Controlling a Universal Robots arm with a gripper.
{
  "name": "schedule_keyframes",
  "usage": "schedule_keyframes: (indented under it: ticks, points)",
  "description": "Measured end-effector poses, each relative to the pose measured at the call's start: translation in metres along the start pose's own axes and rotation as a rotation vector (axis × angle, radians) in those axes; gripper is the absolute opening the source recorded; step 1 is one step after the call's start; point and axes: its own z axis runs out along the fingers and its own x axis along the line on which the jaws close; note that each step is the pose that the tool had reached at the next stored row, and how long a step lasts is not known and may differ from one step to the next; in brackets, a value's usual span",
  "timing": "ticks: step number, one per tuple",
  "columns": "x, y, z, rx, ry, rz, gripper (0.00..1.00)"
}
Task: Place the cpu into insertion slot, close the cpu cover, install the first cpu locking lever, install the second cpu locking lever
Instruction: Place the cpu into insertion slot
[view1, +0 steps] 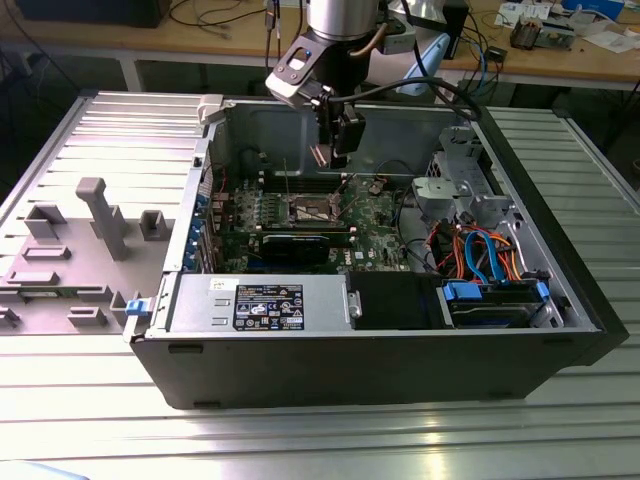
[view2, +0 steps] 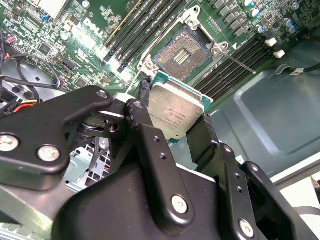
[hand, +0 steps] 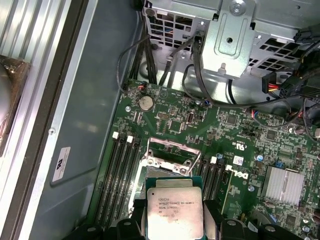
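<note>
Second wrist view: the tool (view2: 173, 105) is clamped on the cpu (view2: 180, 116), with its two black fingers (view2: 200, 137) pressing on opposite edges of the chip and the silvery top facing the camera. The cpu hangs above the insertion slot (view2: 183, 54), apart from it. The slot's brownish contact field lies uncovered. Long memory slots (view2: 237, 62) flank it on the green motherboard (view2: 65, 30). Exterior view: the arm reaches down into the open computer case (view1: 380, 370), which lies on the ribbed metal table (view1: 300, 440).
</note>
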Motion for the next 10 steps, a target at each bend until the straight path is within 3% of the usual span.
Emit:
schedule_keyframes:
  ticks: [10]
  points:
    - [0.0, 0.0, 0.0001, -0.0003, -0.0005, 0.012, 0.55]
